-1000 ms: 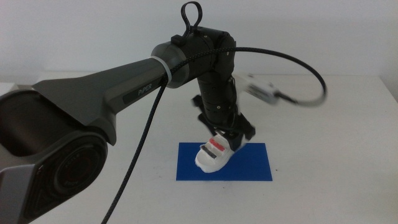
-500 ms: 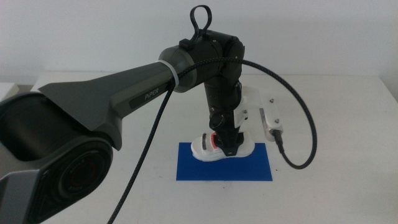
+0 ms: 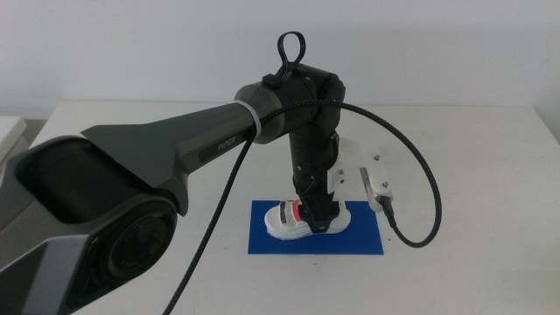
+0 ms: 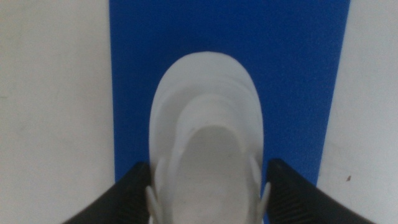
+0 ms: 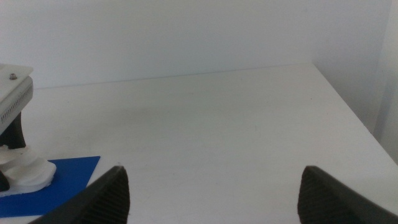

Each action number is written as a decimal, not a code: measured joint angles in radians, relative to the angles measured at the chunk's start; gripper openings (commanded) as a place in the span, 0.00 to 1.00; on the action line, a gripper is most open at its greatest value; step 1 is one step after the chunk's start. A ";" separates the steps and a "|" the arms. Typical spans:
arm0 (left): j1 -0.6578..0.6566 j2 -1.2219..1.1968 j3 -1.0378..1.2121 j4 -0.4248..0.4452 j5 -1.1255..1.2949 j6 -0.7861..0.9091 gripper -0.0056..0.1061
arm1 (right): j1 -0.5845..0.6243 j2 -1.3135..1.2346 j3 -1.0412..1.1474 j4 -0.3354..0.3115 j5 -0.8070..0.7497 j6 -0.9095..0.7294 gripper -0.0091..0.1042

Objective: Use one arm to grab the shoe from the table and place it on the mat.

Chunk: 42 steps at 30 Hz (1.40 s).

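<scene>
The white shoe (image 3: 293, 226) with a red and dark strap lies flat on the dark blue mat (image 3: 359, 238), left of the mat's middle. The left arm reaches in from the left, and my left gripper (image 3: 317, 217) points straight down, shut on the shoe's sides. In the left wrist view the two dark jaws press both flanks of the shoe (image 4: 208, 124), with the mat (image 4: 286, 74) under it. My right gripper (image 5: 211, 180) is open and empty, high over the table, to the right of the mat (image 5: 68, 171) and apart from the shoe (image 5: 25, 171).
The white table (image 3: 472, 157) spreads around the mat. The left arm's white wrist bracket (image 3: 372, 179) and its black cable loop (image 3: 433, 201) hang over the mat's right side. The table's right edge shows in the right wrist view (image 5: 348, 106).
The left wrist has turned and come down. The shoe went from tilted, toe down, to lying flat on the mat, still in the jaws. The cable loop swung lower.
</scene>
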 measured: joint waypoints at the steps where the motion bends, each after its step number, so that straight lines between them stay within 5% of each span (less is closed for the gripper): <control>1: 0.000 0.000 0.000 0.000 0.000 0.000 0.73 | 0.000 0.000 0.000 0.000 0.000 0.000 0.78; 4: 0.000 0.002 0.000 0.000 0.000 0.000 0.89 | 0.000 0.000 0.000 0.000 0.000 0.000 0.78; 13: 0.000 -0.133 0.000 0.054 0.000 -0.115 0.89 | 0.000 0.000 0.000 0.000 0.000 0.000 0.78; 22: 0.051 -0.543 0.045 0.138 -0.011 -0.575 0.89 | 0.000 0.000 0.000 0.000 0.000 0.000 0.78; 42: 0.495 -1.711 1.194 0.134 -0.616 -0.917 0.89 | 0.000 0.000 0.000 0.000 0.000 0.000 0.78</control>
